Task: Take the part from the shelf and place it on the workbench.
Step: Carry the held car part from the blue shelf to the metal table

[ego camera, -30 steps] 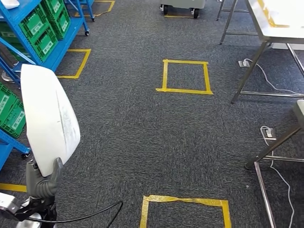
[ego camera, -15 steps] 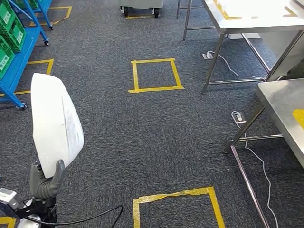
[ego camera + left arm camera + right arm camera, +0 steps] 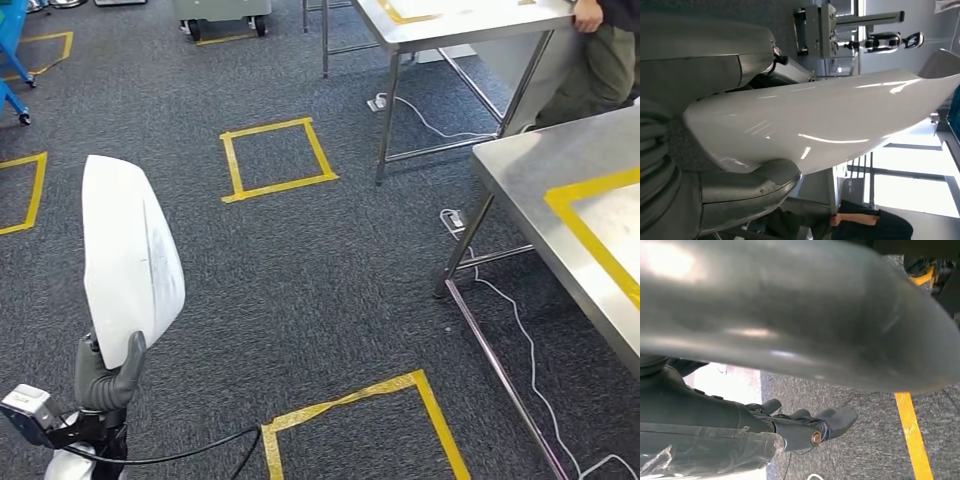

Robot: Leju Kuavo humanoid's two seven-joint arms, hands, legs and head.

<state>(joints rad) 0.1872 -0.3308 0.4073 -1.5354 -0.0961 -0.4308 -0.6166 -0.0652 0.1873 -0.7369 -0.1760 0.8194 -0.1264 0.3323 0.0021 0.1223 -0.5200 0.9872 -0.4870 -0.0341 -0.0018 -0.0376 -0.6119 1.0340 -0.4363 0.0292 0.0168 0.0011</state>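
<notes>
While the left hand (image 3: 106, 378) grips its lower end at the near left of the head view, the part (image 3: 130, 258) stands upright above the dark carpet floor (image 3: 302, 290), well apart from the counter (image 3: 528, 190) at the right. The part is a smooth, glossy white shell, broad and rounded like a curved shield, wider at the top and narrowing toward the grasp; a faint grey smudge or scuffing runs down its right-facing surface. In the left wrist view the part (image 3: 821, 125) shows as a long, curved white body with bright reflections along its length, and the thick grey thumb (image 3: 749, 187) presses against one side of it while the rest of the hand lies against the other, so the fingers are clasped on the part. The right hand (image 3: 821, 427) shows in the right wrist view as dark fingers lying fairly straight above the carpet, with nothing visible in them; whether they are released or clenched I cannot tell. Yellow tape squares (image 3: 276, 158) mark the floor, and a yellow tape outline (image 3: 589, 230) lies on the steel counter. A second counter (image 3: 453, 20) stands farther off, with a person (image 3: 604, 50) seated by it at the far right.
</notes>
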